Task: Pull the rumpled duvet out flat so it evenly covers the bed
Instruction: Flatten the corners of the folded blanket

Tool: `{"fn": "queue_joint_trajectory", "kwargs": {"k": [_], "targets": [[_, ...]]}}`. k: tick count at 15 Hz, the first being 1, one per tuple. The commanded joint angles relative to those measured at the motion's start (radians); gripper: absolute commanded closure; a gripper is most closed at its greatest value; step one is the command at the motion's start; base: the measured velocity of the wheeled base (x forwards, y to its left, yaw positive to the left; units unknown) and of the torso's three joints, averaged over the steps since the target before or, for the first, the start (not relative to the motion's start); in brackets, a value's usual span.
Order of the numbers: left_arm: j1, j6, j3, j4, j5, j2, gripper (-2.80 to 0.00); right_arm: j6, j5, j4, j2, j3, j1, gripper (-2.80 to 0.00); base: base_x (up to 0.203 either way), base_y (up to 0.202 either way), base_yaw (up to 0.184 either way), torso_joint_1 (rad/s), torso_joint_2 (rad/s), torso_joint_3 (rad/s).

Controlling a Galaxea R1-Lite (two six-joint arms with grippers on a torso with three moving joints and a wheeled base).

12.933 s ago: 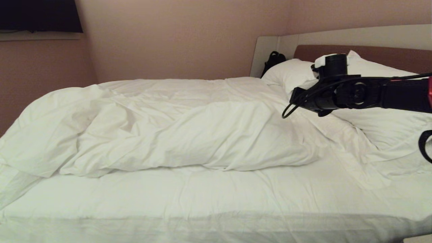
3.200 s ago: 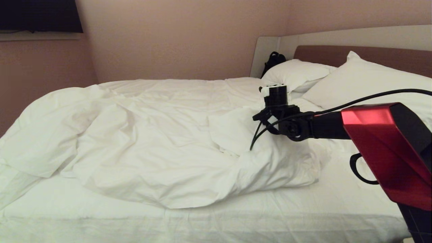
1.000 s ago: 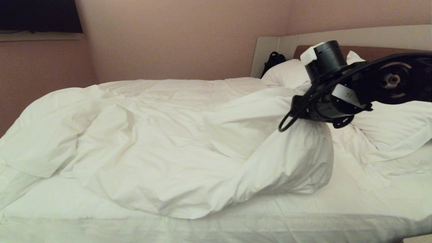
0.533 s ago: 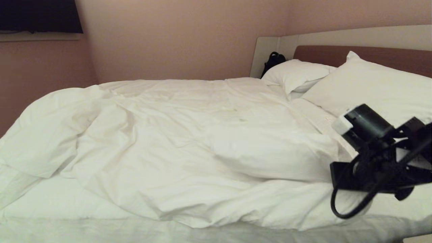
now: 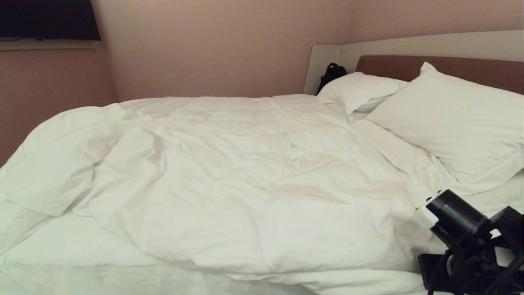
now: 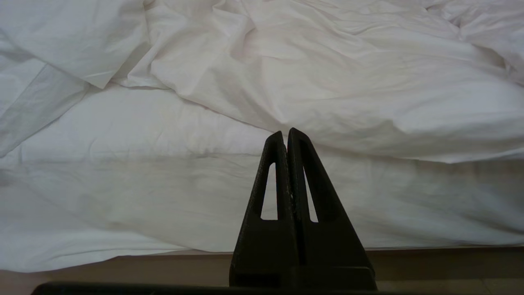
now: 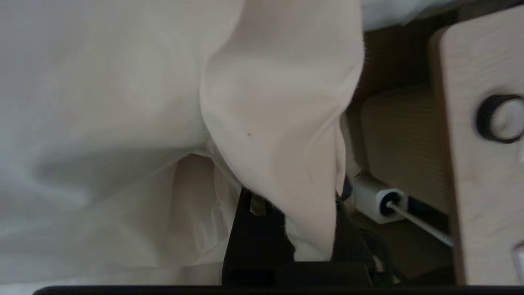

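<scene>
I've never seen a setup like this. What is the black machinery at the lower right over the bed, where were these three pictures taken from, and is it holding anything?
It is a two-armed robot making a bed. The wide picture comes from a camera on its head. It shows the low bed with its white sheet, the puffy, wrinkled white duvet and two white pillows by the brown headboard. The black machinery is the robot's right arm. The other two pictures come from cameras on its wrists, behind the fingers. The right gripper is shut on a fold of the duvet near the bed's edge. The left gripper is shut and empty, parked just off the bed's near side.
</scene>
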Motion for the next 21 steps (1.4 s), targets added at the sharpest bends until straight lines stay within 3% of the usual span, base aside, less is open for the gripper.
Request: {"fn": "queue_joint_trajectory", "kwargs": {"k": [1, 7, 8, 14, 18, 21], "targets": [[0.000, -0.001, 0.000, -0.001, 0.000, 0.000, 0.00, 0.041, 0.017, -0.208, 0.031, 0.048, 0.001, 0.00, 0.000, 0.000, 0.000, 0.000, 0.00, 0.000], [0.000, 0.000, 0.000, -0.001, 0.000, 0.000, 0.00, 0.073, 0.017, -0.449, 0.134, 0.181, -0.006, 0.00, 0.000, 0.000, 0.000, 0.000, 0.00, 0.000], [0.000, 0.000, 0.000, 0.000, 0.000, 0.000, 0.00, 0.072, 0.018, -0.448, 0.129, 0.180, -0.006, -2.80, 0.000, 0.000, 0.000, 0.000, 0.00, 0.000], [0.000, -0.001, 0.000, 0.000, 0.000, 0.000, 0.00, 0.082, 0.048, -0.426, -0.014, 0.241, 0.028, -2.80, 0.000, 0.000, 0.000, 0.000, 0.00, 0.000], [0.000, -0.001, 0.000, -0.001, 0.000, 0.000, 0.00, 0.099, 0.051, -0.252, -0.267, 0.239, 0.081, -2.80, 0.000, 0.000, 0.000, 0.000, 0.00, 0.000], [0.000, -0.001, 0.000, 0.000, 0.000, 0.000, 0.00, 0.102, 0.053, -0.214, -0.256, 0.259, 0.086, -2.80, 0.000, 0.000, 0.000, 0.000, 0.00, 0.000]]}}
